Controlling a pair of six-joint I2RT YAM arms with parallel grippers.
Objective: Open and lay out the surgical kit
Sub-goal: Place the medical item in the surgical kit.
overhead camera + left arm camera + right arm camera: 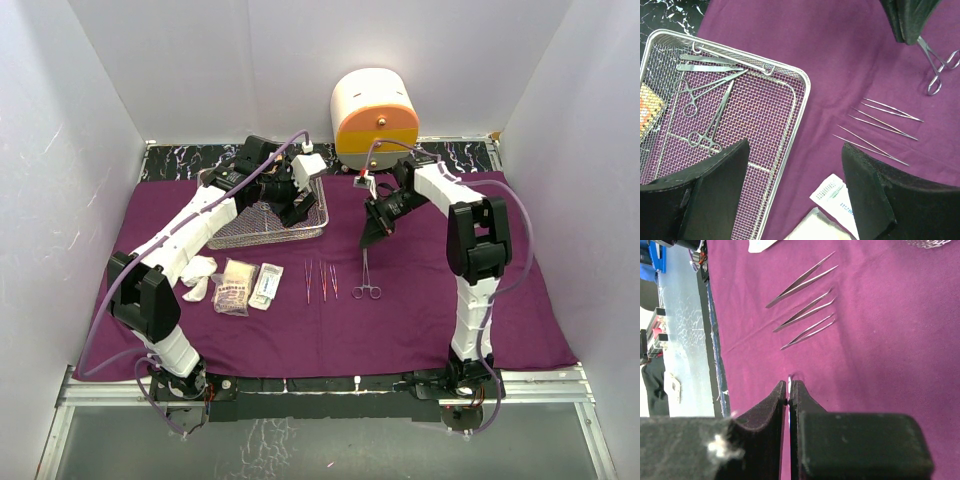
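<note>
Behind the purple cloth [420,330], against the back wall: white-and-orange cabinet [375,115]. Left end effector [290,205] released, jaws wide, hovering over the wire-mesh tray [250,238] at the cloth's far left; its arm hides part of the tray from above. Tray holds more ring-handled instruments [705,132]. Right end effector [372,232] clenched on the tip of the forceps [367,280], mid-cloth, just right of three tweezers [322,280]. Forceps' long axis runs far-to-near, rings toward the arm bases; tweezers lie roughly parallel. Forceps thin, bright steel. Gauze wads [197,275] and packets [250,287] lie left of the tweezers.
</note>
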